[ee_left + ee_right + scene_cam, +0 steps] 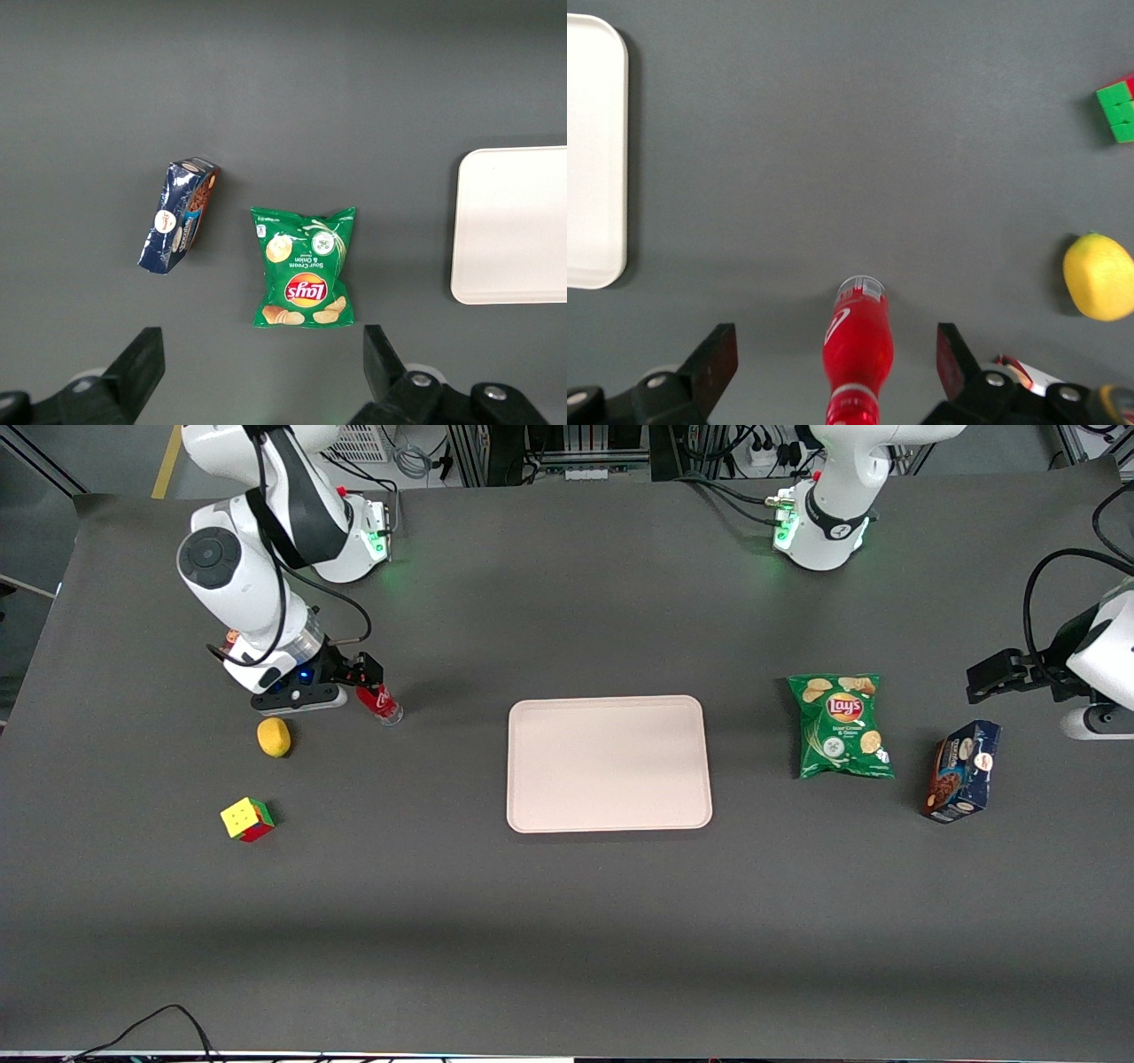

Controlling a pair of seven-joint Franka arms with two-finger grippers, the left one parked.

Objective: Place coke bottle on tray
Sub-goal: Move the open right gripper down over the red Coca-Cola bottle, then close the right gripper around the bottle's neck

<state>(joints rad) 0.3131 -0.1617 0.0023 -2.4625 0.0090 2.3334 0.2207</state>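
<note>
Closing on the bottle: you have the gripper (833,367) high over the coke bottle (857,354), fingers (716,359) spread wide ready to go one on each side of it, touching nothing yet.
Bottle: it lies on the table (567,921) toward the working arm's end, well apart from the tray (609,763), cap end toward your wrist and clear base pointing away.
Grip point: judging from the wrist view, the bottle sits roughly midway between the fingers; keep it centred so both pads meet the red wrap together and it does not roll.
Depth: go low enough to catch the body at its widest, not the narrow neck near the cap.
Neighbours: the lemon (274,737) is just beside your gripper and the puzzle cube (247,819) lies nearer the front camera; neither blocks the closing.
Route: once you hold it, lift clear, then carry it sideways to the tray, which has nothing on it.
</note>
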